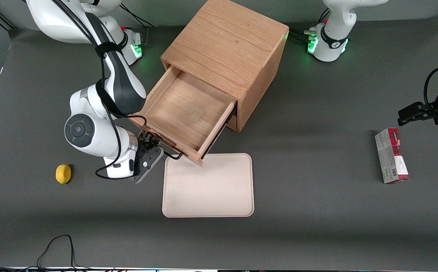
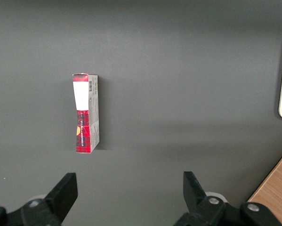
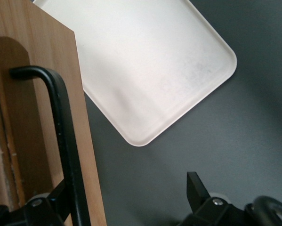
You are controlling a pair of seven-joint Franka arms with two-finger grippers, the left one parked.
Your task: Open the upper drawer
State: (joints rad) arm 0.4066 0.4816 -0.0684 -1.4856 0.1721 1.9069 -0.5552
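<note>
The upper drawer (image 1: pixel 183 109) of the light oak cabinet (image 1: pixel 226 49) stands pulled far out, and its inside is empty. Its thin black wire handle (image 1: pixel 171 154) sits on the drawer front, nearest the front camera. My right gripper (image 1: pixel 149 151) is at the working-arm end of that handle, just in front of the drawer front. In the right wrist view the handle (image 3: pixel 60 127) runs along the drawer front (image 3: pixel 37 94) and crosses one finger. The gripper (image 3: pixel 129 186) is open, with its fingers wide apart and nothing clamped. The lower drawer is hidden under the open one.
A cream tray (image 1: pixel 208 185) lies on the table just in front of the open drawer; it also shows in the right wrist view (image 3: pixel 145 61). A yellow lemon (image 1: pixel 63 173) lies toward the working arm's end. A red box (image 1: pixel 391 155) lies toward the parked arm's end.
</note>
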